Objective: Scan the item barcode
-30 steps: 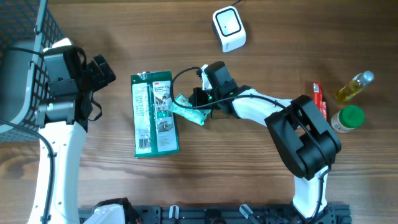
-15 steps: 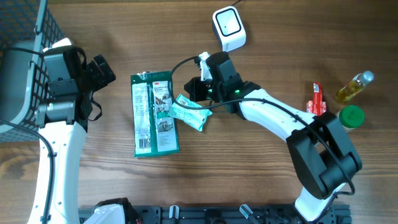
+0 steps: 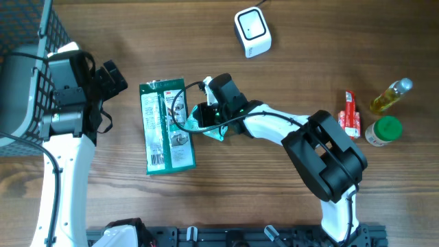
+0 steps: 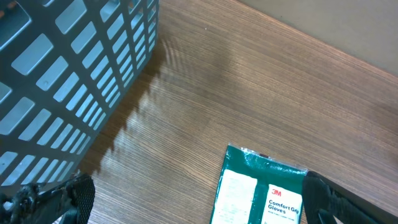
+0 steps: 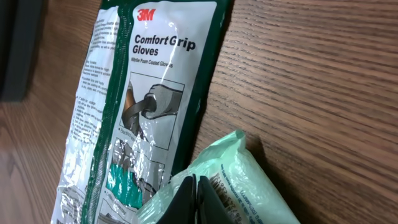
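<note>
Mint-green plastic packet (image 5: 242,180) lies loose under the right gripper (image 5: 194,194), whose dark fingers are pressed together over its near edge. Seen from overhead, this packet now lies low on the wooden table (image 3: 274,199), its left end overlapping the right edge of the dark green 3M Comfort Grip gloves pack (image 3: 163,127). Half a second ago the right arm reached up nearer the white boxy barcode scanner (image 3: 252,31); it has since swung left and away from it, nudging the packet slightly. The gloves pack has been nudged slightly left and now lies a little askew. The left gripper (image 3: 114,77) has not moved: it hangs beside the grey wire basket (image 4: 74,81) with its fingers spread wide and nothing between them. The red tube (image 3: 351,114), yellow oil bottle (image 3: 391,95) and green-lidded jar (image 3: 383,130) stand unchanged at the far right.
</note>
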Tool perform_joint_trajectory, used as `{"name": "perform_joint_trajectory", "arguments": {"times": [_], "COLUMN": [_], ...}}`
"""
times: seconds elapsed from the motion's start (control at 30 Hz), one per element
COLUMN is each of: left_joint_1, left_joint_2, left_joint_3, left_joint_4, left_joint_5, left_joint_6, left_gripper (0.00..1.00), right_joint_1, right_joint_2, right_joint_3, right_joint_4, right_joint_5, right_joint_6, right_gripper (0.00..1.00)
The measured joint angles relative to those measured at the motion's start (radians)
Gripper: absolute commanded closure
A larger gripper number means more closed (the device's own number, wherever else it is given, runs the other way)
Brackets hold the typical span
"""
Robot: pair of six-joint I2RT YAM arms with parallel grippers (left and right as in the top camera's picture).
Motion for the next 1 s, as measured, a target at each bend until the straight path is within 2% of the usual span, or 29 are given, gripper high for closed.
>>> {"name": "perform_joint_trajectory", "arguments": {"times": [0.17,0.47,0.63,1.0], "left_joint_1": [0.000,0.000,0.000,0.000], "left_joint_2": [0.000,0.000,0.000,0.000], "left_joint_3": [0.000,0.000,0.000,0.000], "left_joint_4": [0.000,0.000,0.000,0.000], "left_joint_5": [0.000,0.000,0.000,0.000], "left_joint_6": [0.000,0.000,0.000,0.000], "left_gripper": [0.00,0.00,0.00,0.00], "right_joint_1": [-0.019,-0.065,-0.047,0.018], "right_joint_2": [-0.048,-0.335,-0.304,-0.130], "right_joint_3": [0.001,0.011,-0.002,-0.098], "right_joint_4": [-0.031,-0.157,-0.267,-0.308], "right_joint_5": [-0.010,-0.061,-0.078,-0.033], "right_joint_6": [-0.003,-0.007,-0.037,-0.047], "right_gripper": [0.92,0.96,0.96,0.95]}}
